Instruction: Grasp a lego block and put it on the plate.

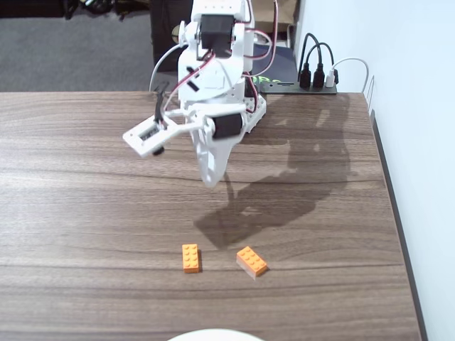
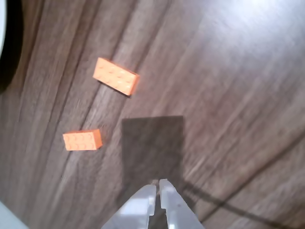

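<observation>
Near edge of the fixed view: plate (image 1: 211, 334) shows only as a curved white rim at the bottom, nothing on the visible part. In the wrist view it is a white sliver at the top-left corner (image 2: 2, 28).

Next up, two orange bricks flat on the wood table (image 1: 85, 213), studs up. Left lego block (image 1: 190, 257) lies roughly square to the table edge; the second brick (image 1: 252, 261) sits just beside it on the right in the fixed view, turned at an angle. They are apart, not touching. Both lie between the plate and me. In the wrist view the same pair appear at (image 2: 83, 140) and (image 2: 116, 76).

Then my pincer (image 1: 210, 179): hanging above the table, tip pointing down, well clear of both bricks, its shadow on the wood just behind them. Fingers together, nothing between them; the wrist view (image 2: 157, 186) shows the two tips meeting with only a thin seam.

Farthest back: my base at the table's rear edge, and a black power strip (image 1: 316, 82) with plugs by the white wall.
</observation>
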{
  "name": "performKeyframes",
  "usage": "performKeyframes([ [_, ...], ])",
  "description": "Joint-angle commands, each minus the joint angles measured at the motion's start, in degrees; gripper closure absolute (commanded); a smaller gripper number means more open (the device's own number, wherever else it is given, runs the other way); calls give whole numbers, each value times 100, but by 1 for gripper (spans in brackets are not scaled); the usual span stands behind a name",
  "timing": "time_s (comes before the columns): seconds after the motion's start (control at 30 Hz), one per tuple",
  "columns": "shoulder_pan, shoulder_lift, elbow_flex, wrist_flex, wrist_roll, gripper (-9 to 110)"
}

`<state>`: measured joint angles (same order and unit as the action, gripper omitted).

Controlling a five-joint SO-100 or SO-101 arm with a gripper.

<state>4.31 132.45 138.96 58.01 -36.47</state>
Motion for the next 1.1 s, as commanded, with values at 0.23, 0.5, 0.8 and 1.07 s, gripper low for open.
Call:
performKeyframes([
  [0.23, -193, -1389, -1178, -44, -1960, 101],
  [0.5, -387, -2575, -2681, 396, -2979, 101],
  [0.8, -888, -3243, -3621, 773, -3999, 101],
  [1.07, -976, -3832, -3955, 624, -4992, 101],
])
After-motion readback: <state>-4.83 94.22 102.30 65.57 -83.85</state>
